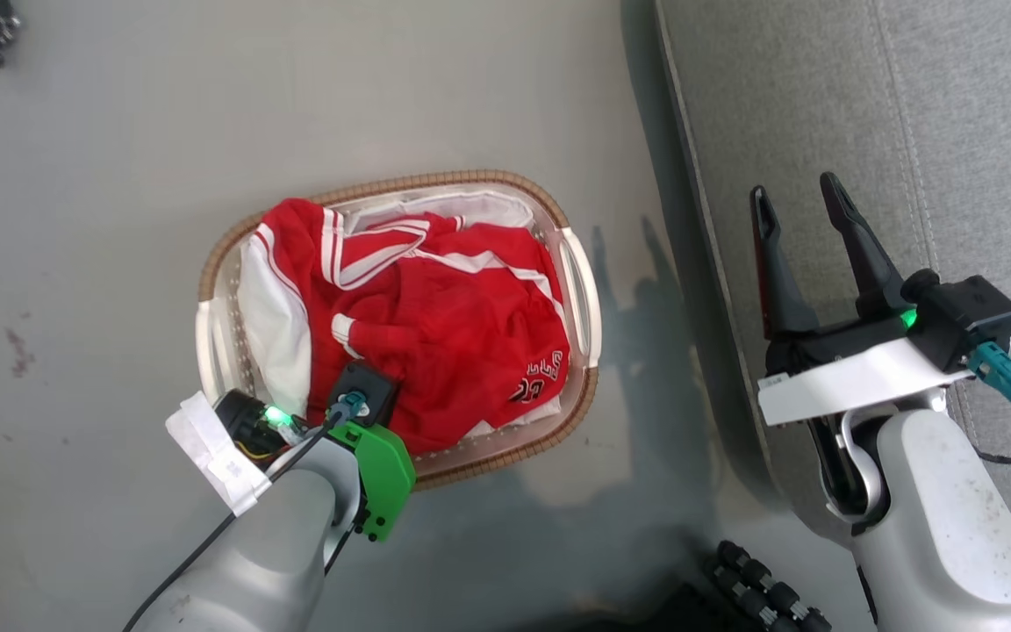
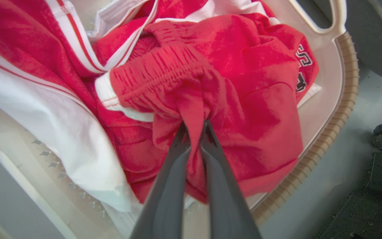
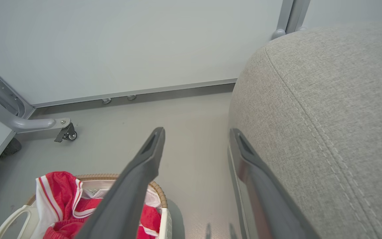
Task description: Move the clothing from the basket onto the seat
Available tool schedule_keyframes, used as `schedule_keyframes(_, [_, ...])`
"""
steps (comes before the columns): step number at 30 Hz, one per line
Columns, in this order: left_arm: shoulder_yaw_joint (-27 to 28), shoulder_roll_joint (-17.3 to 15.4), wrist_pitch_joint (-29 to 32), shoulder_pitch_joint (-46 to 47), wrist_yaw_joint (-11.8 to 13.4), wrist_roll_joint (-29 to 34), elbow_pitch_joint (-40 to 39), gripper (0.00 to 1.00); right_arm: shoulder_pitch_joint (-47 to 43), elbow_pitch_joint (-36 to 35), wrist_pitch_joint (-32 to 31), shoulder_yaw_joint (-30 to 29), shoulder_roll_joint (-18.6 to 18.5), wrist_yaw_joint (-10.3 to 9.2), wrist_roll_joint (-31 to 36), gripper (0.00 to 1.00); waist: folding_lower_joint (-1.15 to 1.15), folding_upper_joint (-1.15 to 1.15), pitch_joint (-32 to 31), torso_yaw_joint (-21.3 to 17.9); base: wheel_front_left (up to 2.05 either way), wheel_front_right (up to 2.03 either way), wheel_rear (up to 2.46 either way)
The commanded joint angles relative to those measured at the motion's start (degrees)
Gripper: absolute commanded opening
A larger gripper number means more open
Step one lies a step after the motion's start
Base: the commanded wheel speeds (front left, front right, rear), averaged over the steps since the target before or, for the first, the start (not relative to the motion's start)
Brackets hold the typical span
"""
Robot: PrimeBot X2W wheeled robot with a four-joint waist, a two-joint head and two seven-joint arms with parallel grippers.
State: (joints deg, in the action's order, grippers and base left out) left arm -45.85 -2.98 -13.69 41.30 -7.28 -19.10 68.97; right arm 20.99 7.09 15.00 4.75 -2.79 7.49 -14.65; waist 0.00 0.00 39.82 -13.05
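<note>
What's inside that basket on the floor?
Red clothing with white stripes fills the basket, the left gripper pinching a fold. White cloth peeks out; the bottom is covered.

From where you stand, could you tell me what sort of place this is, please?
Probably a staged living-room corner in a lab: a grey sofa seat, a laundry basket, and a wheeled partition frame.

- clothing (image 2: 244, 99): red knit cloth, matt, faintly fuzzy; waistband ribbed; white trim smoother.
- basket (image 1: 577, 290): cream plastic wall, smooth, slight sheen; brown rim woven, rough.
- seat (image 3: 327, 116): grey coarse-weave fabric, matt, raised stitched seams.
- floor (image 1: 102, 175): grey, smooth, dull sheen, a few marks.
- left tool (image 2: 195, 126): fingers dark grey, smooth, matt.
- right tool (image 1: 794, 186): fingers dark, inner face glossy; white plastic shell behind, smooth.
</note>
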Motion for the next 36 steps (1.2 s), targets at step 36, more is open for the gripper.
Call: schedule_keyframes(36, [-12.34, -12.75, -1.14, 9.97, -0.25, -3.60, -31.07, 0.00, -18.79, 4.85, 0.28, 0.01, -0.21, -0.01, 8.16, 1.00, 0.00, 0.00, -39.21, 8.50, 0.00, 0.00, 0.00])
